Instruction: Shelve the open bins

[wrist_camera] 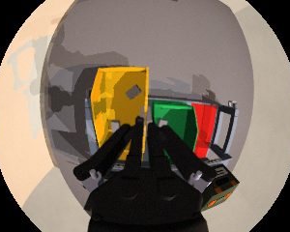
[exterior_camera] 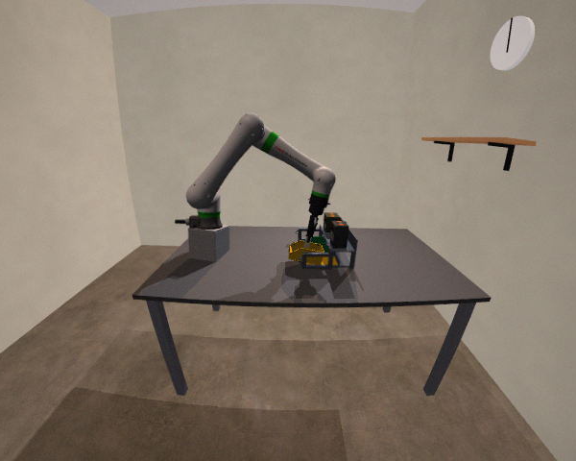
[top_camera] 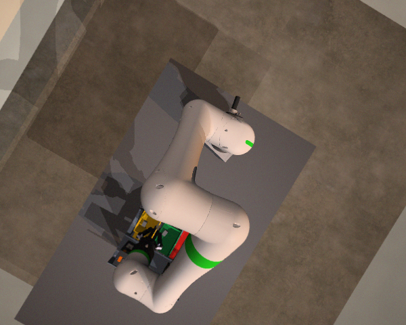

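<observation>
My gripper (top_camera: 155, 229) (exterior_camera: 307, 243) (wrist_camera: 144, 112) points down and is shut on the right side wall of the yellow bin (top_camera: 140, 231) (exterior_camera: 304, 251) (wrist_camera: 127, 108). The bin hangs raised at the shelf's left end, in the wrist view, over the yellow mark, its front out beyond the front lip. A grey part (wrist_camera: 133, 92) lies in it. Whether it is quite level I cannot tell. The green bin (top_camera: 168, 237) (exterior_camera: 320, 241) (wrist_camera: 176, 118) stands in the shelf (top_camera: 161, 263) (exterior_camera: 352, 240) (wrist_camera: 233, 130) beside it, front out. The fingers hide part of both bins.
A red mark (top_camera: 178, 244) (wrist_camera: 204, 126) lies on the shelf beyond the green bin. Dark boxes with orange patches (exterior_camera: 339, 233) (wrist_camera: 221, 188) stand on the shelf's upper board, close to my gripper. The arm's base block (exterior_camera: 207, 242) stands across the table (exterior_camera: 393, 278).
</observation>
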Action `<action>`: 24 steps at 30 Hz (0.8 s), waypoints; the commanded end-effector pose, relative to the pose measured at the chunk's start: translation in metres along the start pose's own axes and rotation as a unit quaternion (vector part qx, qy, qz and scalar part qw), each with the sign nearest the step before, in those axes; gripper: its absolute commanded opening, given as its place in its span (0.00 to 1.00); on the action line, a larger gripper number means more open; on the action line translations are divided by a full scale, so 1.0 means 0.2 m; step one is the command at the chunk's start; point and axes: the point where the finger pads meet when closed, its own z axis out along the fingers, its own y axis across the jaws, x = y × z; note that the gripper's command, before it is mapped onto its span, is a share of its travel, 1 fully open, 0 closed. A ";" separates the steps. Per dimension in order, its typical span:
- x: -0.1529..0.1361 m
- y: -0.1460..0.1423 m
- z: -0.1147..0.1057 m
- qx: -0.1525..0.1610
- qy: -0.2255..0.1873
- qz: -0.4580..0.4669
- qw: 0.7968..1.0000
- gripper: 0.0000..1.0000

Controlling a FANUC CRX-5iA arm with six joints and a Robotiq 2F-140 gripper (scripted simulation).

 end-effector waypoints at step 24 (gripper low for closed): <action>-0.06 0.00 -0.01 0.000 -0.013 0.000 1.000 0.00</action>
